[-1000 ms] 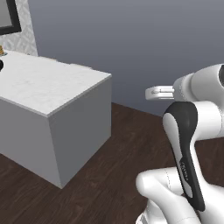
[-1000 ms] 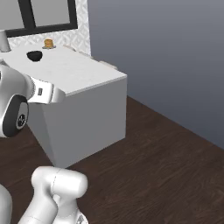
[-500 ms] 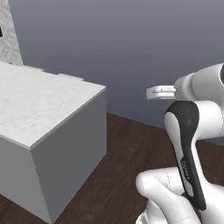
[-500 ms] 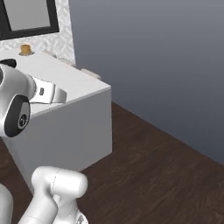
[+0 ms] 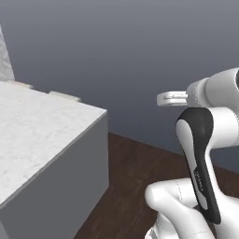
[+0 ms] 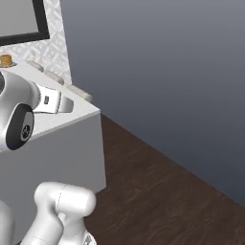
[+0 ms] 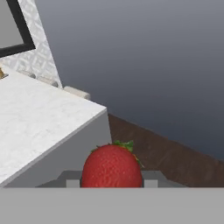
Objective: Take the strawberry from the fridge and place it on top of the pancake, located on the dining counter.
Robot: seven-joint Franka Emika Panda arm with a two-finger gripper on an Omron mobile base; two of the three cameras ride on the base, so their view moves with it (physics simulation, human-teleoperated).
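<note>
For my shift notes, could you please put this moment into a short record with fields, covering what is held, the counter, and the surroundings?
held item: strawberry, red with green leaves on top, at the bottom of the hand view
gripper: jaws shut on the strawberry
counter: white marble top, grey sides, its corner near
pancake: small, far back on the counter
floor: dark wood
wall: plain grey-blue
task state: strawberry not yet on the pancake
</note>
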